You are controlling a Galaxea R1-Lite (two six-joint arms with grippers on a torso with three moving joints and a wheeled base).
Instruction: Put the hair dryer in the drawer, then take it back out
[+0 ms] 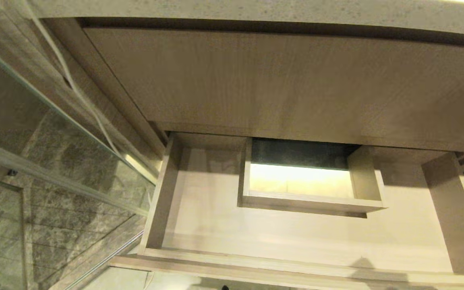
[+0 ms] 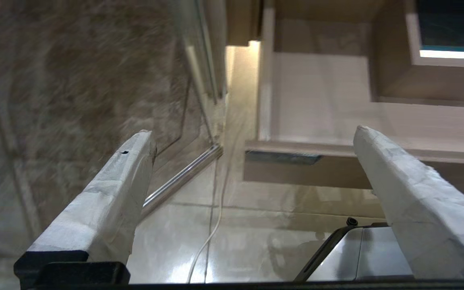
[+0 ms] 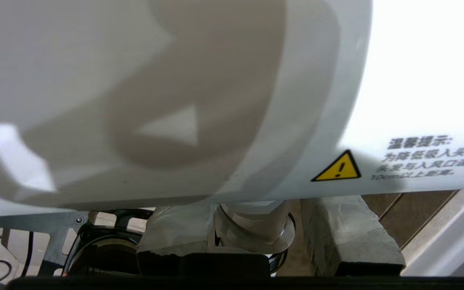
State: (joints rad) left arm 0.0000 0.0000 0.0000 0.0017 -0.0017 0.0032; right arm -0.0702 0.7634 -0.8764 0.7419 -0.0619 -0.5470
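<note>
Grey marble-tiled wall (image 1: 54,169), glass panel (image 1: 22,104), glossy pale floor (image 2: 256,225), speckled countertop (image 1: 256,12) above.

This looks like a bathroom in a home or a hotel. A wood-grain vanity cabinet stands under a speckled stone surface (image 1: 256,10), and its drawer (image 1: 296,237) is pulled out, with a boxed cut-out (image 1: 308,181) as for a sink pipe. Beside it there is a glass panel (image 1: 34,121), grey marble-like wall tiles (image 1: 54,225) and a glossy tiled floor (image 2: 256,225).
</note>
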